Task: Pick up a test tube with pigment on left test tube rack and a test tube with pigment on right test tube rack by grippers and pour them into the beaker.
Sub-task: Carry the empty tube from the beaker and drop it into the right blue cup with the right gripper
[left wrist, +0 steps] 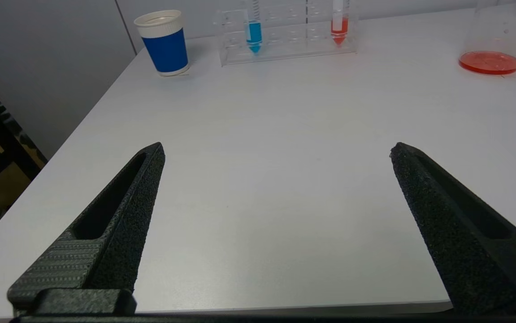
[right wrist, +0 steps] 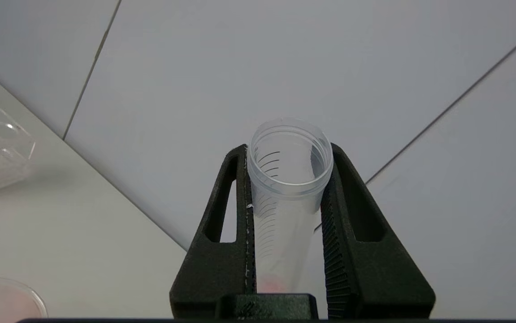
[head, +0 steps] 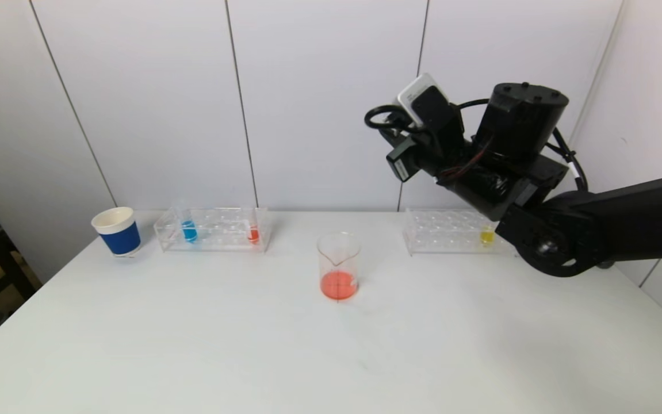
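The nearly emptied tube (right wrist: pixel 287 197) is gripped by the right gripper (right wrist: pixel 288 188), raised beyond the beaker (head: pixel 339 265); the right rack (head: pixel 448 231) lies below. The left gripper (left wrist: pixel 275 154), spread wide, holds nothing.

On the bench (head: pixel 250 356) the beaker (head: pixel 339 265) stands in the middle, nearer the front than the two racks. The left rack (head: pixel 213 229) lies behind it to the left, with a cup (head: pixel 117 231) just beyond its left end. The right rack (head: pixel 448 231) lies behind to the right.

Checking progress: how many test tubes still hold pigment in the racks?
3: blue tube and red tube in the left rack, yellow tube in the right rack. The right arm may hide more.
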Tool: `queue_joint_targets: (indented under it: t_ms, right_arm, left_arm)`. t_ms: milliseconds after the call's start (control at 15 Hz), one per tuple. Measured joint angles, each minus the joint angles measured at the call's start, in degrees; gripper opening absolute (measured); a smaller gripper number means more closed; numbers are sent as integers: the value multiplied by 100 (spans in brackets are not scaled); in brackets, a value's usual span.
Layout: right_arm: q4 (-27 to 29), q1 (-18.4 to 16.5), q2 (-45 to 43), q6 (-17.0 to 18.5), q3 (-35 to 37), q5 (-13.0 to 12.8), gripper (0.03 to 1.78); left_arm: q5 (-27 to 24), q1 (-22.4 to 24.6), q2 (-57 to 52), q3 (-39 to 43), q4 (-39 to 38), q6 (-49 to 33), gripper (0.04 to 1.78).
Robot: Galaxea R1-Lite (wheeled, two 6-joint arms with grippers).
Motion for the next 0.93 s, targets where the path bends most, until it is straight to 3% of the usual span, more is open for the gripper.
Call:
queue_joint_targets:
  t_ms: [333, 667, 933]
  right_arm:
    - [603, -500, -546, 1017, -144, -5, 48]
    - [735, -1301, -884, 1698, -190, -7, 48]
    - [739, -2009, -984, 2025, -166, 4, 48]
  left_arm:
    - [-2, 0, 0, 0, -1, -2, 176]
    - [-2, 2, 0, 0, -1, -6, 176]
    - [-2, 0, 0, 0, 0, -2, 176]
